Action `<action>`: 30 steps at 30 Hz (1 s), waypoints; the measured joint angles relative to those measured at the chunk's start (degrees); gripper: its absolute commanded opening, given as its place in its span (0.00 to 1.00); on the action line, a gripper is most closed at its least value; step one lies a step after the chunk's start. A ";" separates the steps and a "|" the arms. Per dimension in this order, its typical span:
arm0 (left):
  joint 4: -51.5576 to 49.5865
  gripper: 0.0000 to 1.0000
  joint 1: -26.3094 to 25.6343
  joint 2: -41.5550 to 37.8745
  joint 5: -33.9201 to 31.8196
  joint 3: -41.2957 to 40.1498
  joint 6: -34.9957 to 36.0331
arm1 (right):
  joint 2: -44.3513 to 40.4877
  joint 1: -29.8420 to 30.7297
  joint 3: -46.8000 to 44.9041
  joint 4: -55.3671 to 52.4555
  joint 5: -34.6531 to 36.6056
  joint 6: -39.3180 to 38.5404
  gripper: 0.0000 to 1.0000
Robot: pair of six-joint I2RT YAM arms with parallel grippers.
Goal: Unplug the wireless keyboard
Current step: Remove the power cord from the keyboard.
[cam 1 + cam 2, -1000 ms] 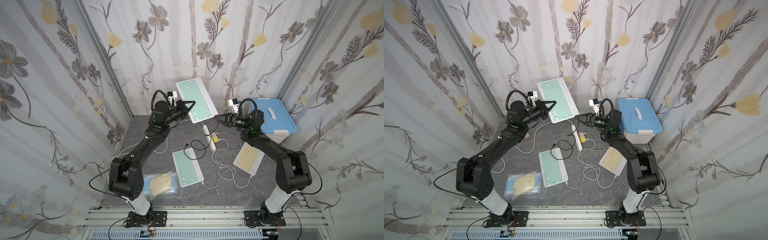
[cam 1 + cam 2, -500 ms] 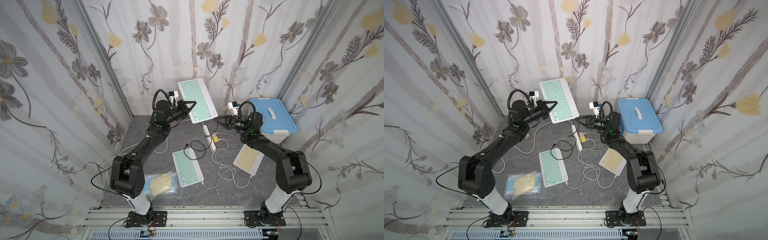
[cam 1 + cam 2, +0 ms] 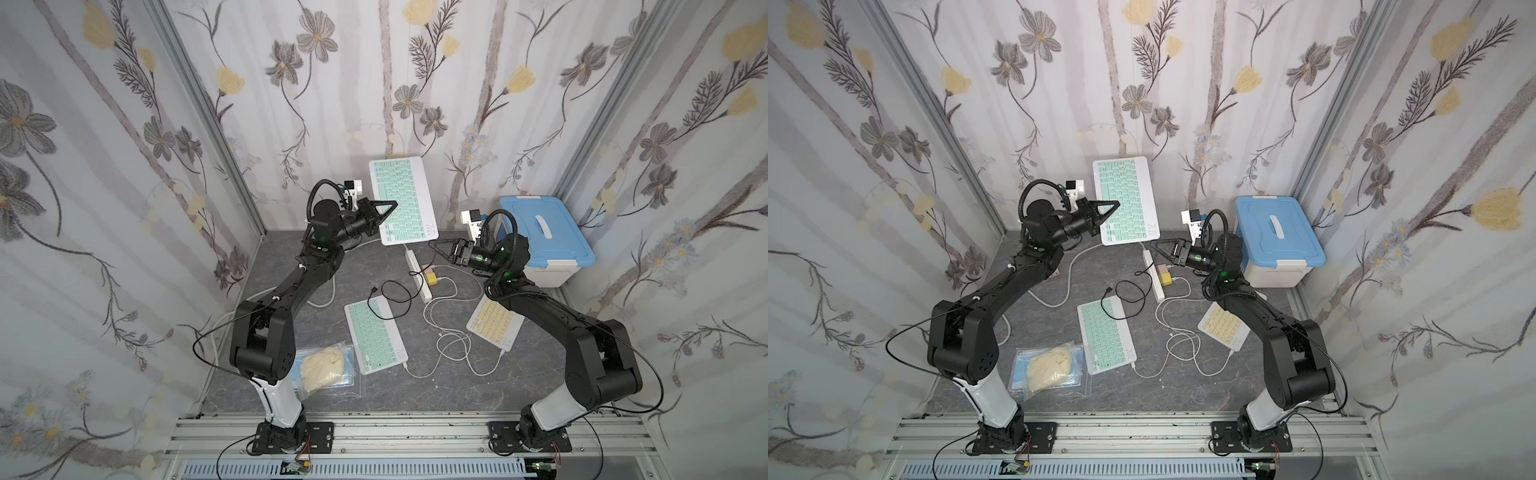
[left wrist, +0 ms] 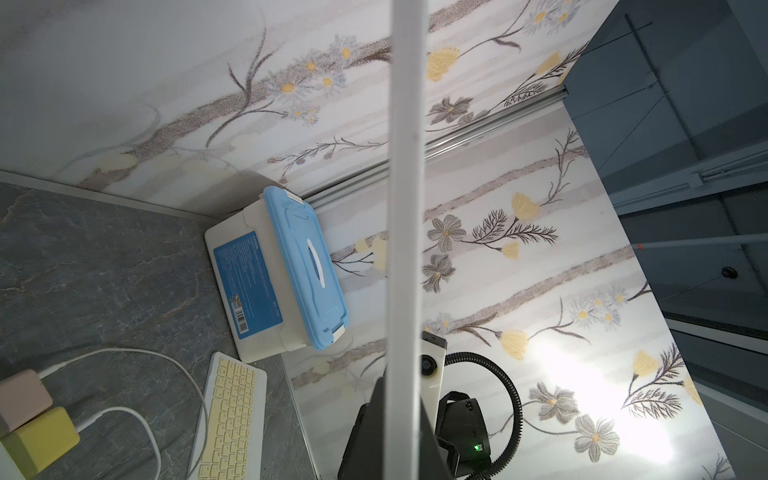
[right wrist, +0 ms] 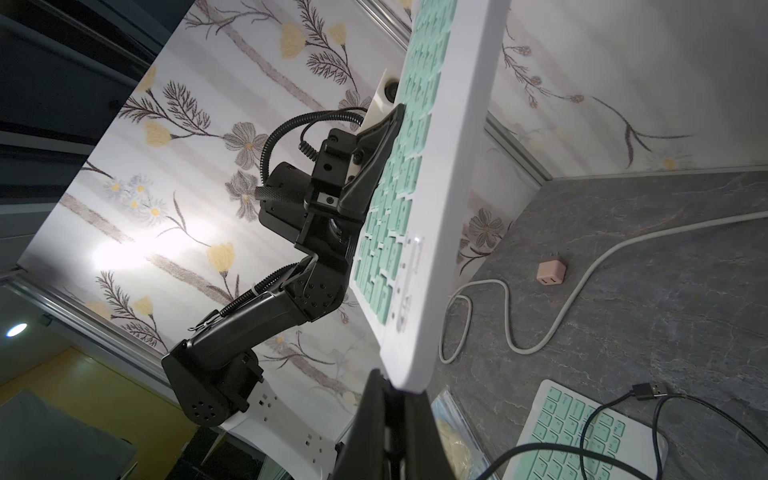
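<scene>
Clear plastic bag [image 3: 328, 365] with a cream lump inside lies nearest the base rail, on the grey stone-pattern tabletop [image 3: 415, 395]. Just past it is a white keyboard with mint keys [image 3: 376, 336], lying flat. A smaller white keyboard with yellow keys [image 3: 494, 324] lies flat by the right arm, with white cables [image 3: 446, 345] looped between the two. A thin black cable [image 3: 395, 291] coils beyond the flat mint one, its USB end loose on the table. Further back sits a white power strip [image 3: 417, 272] with a yellow charger cube [image 3: 432, 279] against its side. A white storage box with blue lid [image 3: 540, 228] stands at far right.

Farthest is the task item, a second white mint-keyed wireless keyboard [image 3: 405, 199], held off the table by the back wall. Its long axis runs near-to-far, key face toward the top cameras, near short edge above the strip's far end. On its left long edge the left gripper [image 3: 392, 205] is clamped, one finger across the keys. At the near right corner the right gripper [image 3: 432, 244] has its jaws together. Can't tell whether it pinches a plug there.
</scene>
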 measured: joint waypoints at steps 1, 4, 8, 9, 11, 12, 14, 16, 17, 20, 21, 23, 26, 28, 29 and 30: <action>0.02 0.00 0.02 0.00 0.11 0.00 -0.02 | -0.02 0.02 -0.07 -0.04 -0.02 -0.55 0.00; -0.07 0.00 0.13 -0.44 0.13 -0.26 -0.13 | -0.20 0.09 -0.20 -0.46 -0.02 -1.90 0.00; -1.03 0.00 0.68 -1.66 0.96 -0.44 0.87 | -0.33 0.42 -0.76 0.00 -0.07 -2.86 0.00; -1.31 0.00 0.66 -1.81 0.94 -0.42 1.11 | -0.44 0.46 -1.07 0.26 -0.09 -2.91 0.00; -1.75 0.00 0.68 -1.81 1.16 -0.02 1.42 | -0.90 0.46 -2.03 0.59 -0.11 -3.13 0.00; -1.99 0.00 0.79 -1.79 1.18 0.22 1.46 | -1.11 0.44 -2.40 0.68 -0.11 -3.34 0.00; -1.92 0.00 1.36 -1.53 -0.94 1.20 1.57 | -1.77 0.37 -3.28 0.33 -2.08 -3.93 0.00; 0.48 0.00 3.17 -1.40 -8.74 2.51 0.92 | -2.29 0.15 -4.68 -2.40 -6.64 -4.31 0.00; 1.55 0.00 3.93 -1.40 -12.04 2.95 0.90 | -2.40 0.20 -5.05 -3.54 -7.19 -4.55 0.00; 3.61 0.00 3.78 -1.25 -15.21 3.58 0.87 | -3.45 0.26 -6.12 -5.40 -9.81 -5.55 0.00; 3.72 0.00 3.65 -1.05 -15.43 3.78 0.87 | -3.82 0.24 -6.38 -5.55 -10.27 -5.88 0.00; 3.78 0.00 3.72 -0.68 -15.80 4.07 0.74 | -4.28 0.24 -6.88 -6.29 -10.78 -6.54 0.00; 3.52 0.00 4.50 -0.90 -16.92 3.63 0.74 | -4.39 0.20 -7.32 -8.09 -10.93 -7.65 0.00; 2.34 0.00 5.14 -2.10 -17.20 2.25 1.27 | -4.33 0.02 -7.23 -9.81 -10.93 -8.74 0.00; 1.25 0.00 5.66 -2.97 -17.16 1.31 2.14 | -4.17 -0.09 -6.88 -11.17 -10.86 -9.40 0.00; 0.26 0.00 6.05 -3.78 -17.05 0.39 2.56 | -4.07 -0.22 -6.49 -12.52 -10.40 -10.10 0.00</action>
